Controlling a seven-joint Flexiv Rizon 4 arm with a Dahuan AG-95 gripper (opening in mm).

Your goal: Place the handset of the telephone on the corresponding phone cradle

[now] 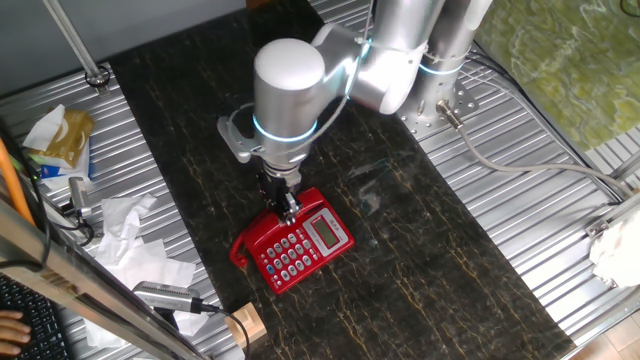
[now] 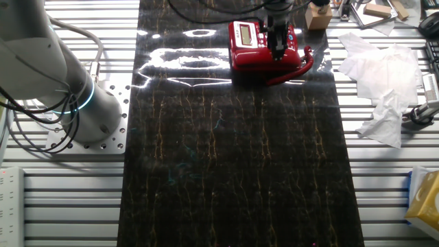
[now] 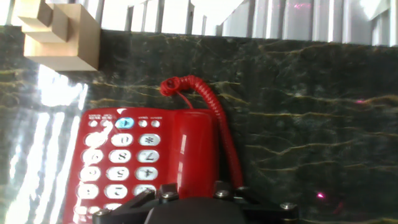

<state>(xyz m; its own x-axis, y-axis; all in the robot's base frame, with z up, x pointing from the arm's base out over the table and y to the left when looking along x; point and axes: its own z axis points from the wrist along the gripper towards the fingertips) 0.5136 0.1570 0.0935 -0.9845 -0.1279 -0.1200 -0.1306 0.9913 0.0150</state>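
Note:
The red telephone (image 1: pixel 305 245) sits on the dark marble mat, keypad and pale display facing up; it also shows in the other fixed view (image 2: pixel 250 48). In the hand view the glossy red handset (image 3: pixel 196 146) lies along the phone cradle beside the keypad (image 3: pixel 115 162), covering the cradle. Its coiled cord (image 3: pixel 217 124) loops off the far end. My gripper (image 3: pixel 193 190) is low over the phone, one finger on each side of the handset's near end, touching it. It also shows in both fixed views (image 1: pixel 287 205) (image 2: pixel 279 42).
A wooden block (image 3: pixel 62 31) stands just beyond the phone, at the mat's edge (image 1: pixel 245 325). Crumpled white tissues (image 1: pixel 130 240) and a cable tool lie on the metal table beside the mat. The arm's base (image 2: pixel 75 103) is beside the mat's long side.

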